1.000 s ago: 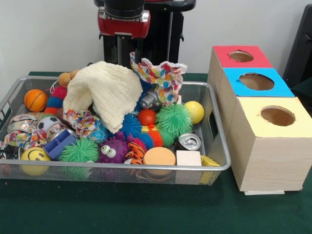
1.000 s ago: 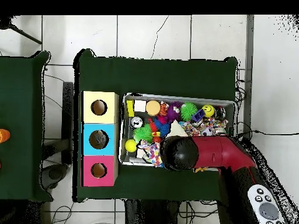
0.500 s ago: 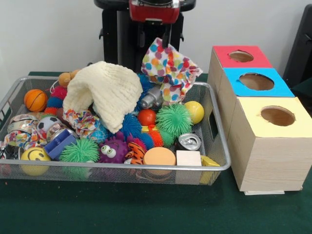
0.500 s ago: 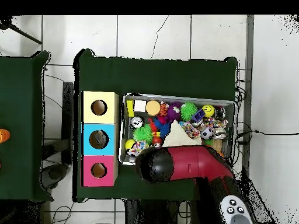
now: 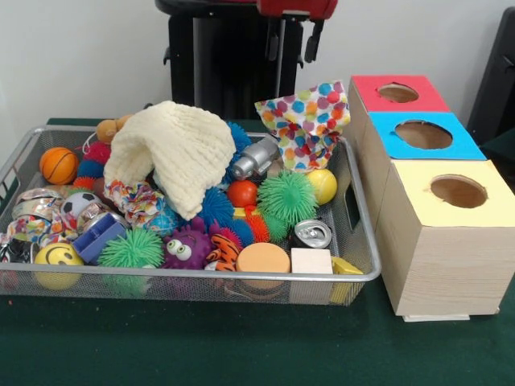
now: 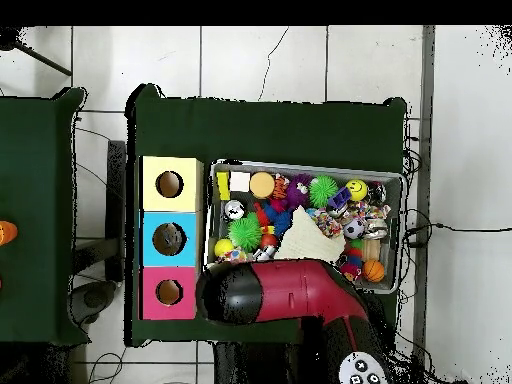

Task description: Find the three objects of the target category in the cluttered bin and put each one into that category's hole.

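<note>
A polka-dot cloth [image 5: 304, 121] rests on the toys at the far right corner of the wire bin [image 5: 201, 275], close to the red-topped box [image 5: 398, 93]. My gripper [image 5: 294, 8] shows only as a red and black piece at the top edge, above and slightly left of the cloth. A small gap shows between them, so I am not holding the cloth. In the overhead view the arm's head [image 6: 235, 295] covers that bin corner and hides the cloth. Each of the red, blue [image 5: 424, 134] and yellow [image 5: 457, 191] boxes has a round hole.
A cream knitted cloth [image 5: 177, 149] lies over toys at the back of the bin. Spiky green balls [image 5: 287, 197], a yellow ball [image 5: 322, 183], a can [image 5: 312, 234], an orange basketball [image 5: 58, 164] and a purple monster [image 5: 187, 248] crowd the bin. The boxes stand in a row beside it.
The gripper has risen and travelled towards the boxes, leaving the polka-dot cloth at the far right corner of the bin. The cloth now sits lower under the gripper than half a second ago.
</note>
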Controlling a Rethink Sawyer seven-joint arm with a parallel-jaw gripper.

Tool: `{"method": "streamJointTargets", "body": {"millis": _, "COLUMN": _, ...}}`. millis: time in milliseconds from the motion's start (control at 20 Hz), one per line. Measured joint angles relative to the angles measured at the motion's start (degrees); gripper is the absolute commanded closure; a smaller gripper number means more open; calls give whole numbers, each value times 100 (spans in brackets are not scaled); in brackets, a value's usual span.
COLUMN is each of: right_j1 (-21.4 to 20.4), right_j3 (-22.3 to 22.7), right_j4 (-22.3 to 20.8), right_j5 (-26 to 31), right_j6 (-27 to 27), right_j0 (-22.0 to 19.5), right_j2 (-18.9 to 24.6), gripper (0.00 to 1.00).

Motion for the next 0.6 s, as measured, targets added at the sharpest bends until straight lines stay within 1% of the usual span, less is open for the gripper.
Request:
{"method": "streamJointTargets", "body": {"millis": 150, "right_j1": 154, "right_j3": -3, "right_j4": 9, "right_j5": -75, "right_j6": 0, "right_j0": -11, "right_j2": -61, "gripper": 0}}
{"method": "streamJointTargets", "body": {"millis": 600, "right_j1": 967, "right_j3": -7, "right_j4": 9, "right_j5": -862, "right_j6": 0, "right_j0": -46, "right_j2": -231, "gripper": 0}}
